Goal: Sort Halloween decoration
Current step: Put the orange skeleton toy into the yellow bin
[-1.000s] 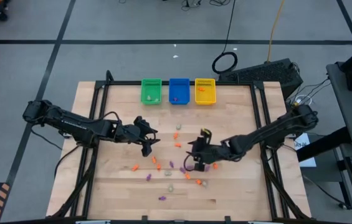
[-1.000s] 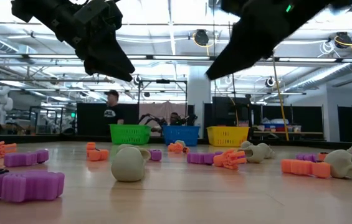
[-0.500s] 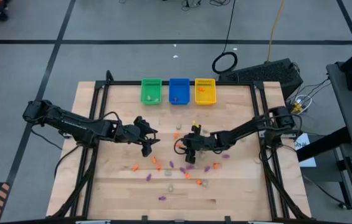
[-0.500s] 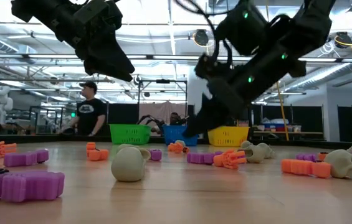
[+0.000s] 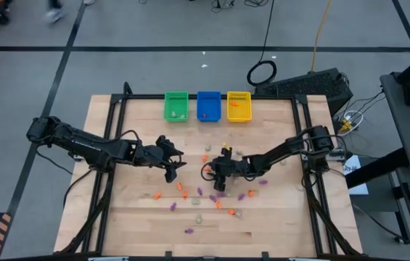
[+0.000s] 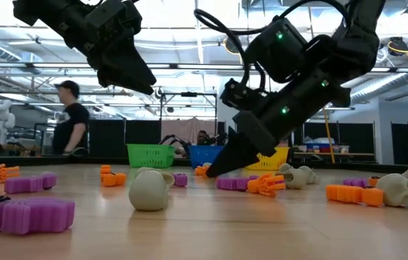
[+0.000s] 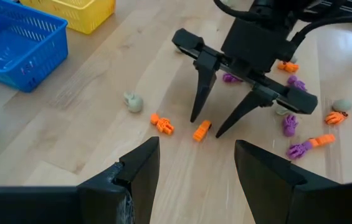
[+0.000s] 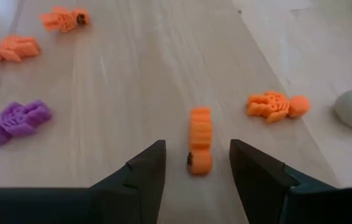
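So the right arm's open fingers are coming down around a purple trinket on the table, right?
Not purple. The right gripper has its open fingers either side of an orange trinket; the right wrist view shows it, and the left wrist view agrees.

The pale wooden table (image 5: 277, 217) stands on a grey floor (image 5: 146, 65) crossed by dark tape lines (image 5: 67, 54). A coiled black cable (image 5: 262, 72) lies on the floor beyond the table's far edge. Across the room, long ceiling lights (image 6: 189, 22) glow, and a person (image 6: 68, 119) in dark clothes stands there.
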`<state>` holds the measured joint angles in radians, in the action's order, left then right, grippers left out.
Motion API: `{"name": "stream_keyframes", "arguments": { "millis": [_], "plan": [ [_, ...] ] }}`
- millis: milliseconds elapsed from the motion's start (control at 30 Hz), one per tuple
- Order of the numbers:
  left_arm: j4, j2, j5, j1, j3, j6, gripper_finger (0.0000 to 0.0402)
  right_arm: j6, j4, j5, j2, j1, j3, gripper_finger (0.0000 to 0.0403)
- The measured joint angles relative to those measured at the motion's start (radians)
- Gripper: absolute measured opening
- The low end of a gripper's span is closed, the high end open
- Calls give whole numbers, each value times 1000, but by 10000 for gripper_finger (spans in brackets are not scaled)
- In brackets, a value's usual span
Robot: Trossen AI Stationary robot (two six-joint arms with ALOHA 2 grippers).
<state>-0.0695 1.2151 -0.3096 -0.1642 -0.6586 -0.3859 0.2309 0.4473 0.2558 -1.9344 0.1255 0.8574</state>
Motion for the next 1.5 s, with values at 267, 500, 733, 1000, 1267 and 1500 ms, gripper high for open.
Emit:
{"name": "stream_keyframes", "arguments": {
  "millis": [267, 500, 733, 1000, 1267, 1500],
  "plan": [
    [0, 0, 0, 0, 0, 0, 205, 17, 7, 0, -11, -13, 0, 144],
    [0, 0, -1, 0, 0, 0, 205, 11, 13, 0, -11, -14, 0, 95],
    [0, 0, -1, 0, 0, 0, 205, 9, 13, 0, -11, -14, 0, 60],
    [0, 0, -1, 0, 0, 1, 205, -8, 12, -4, 8, -13, 0, 44],
    [0, 0, -2, 0, 0, 2, 205, -28, -10, -94, 107, -9, 0, 43],
    [-1, 0, -1, 0, 0, 1, 205, -107, -133, -103, 293, 12, 0, 43]
  ]
}}
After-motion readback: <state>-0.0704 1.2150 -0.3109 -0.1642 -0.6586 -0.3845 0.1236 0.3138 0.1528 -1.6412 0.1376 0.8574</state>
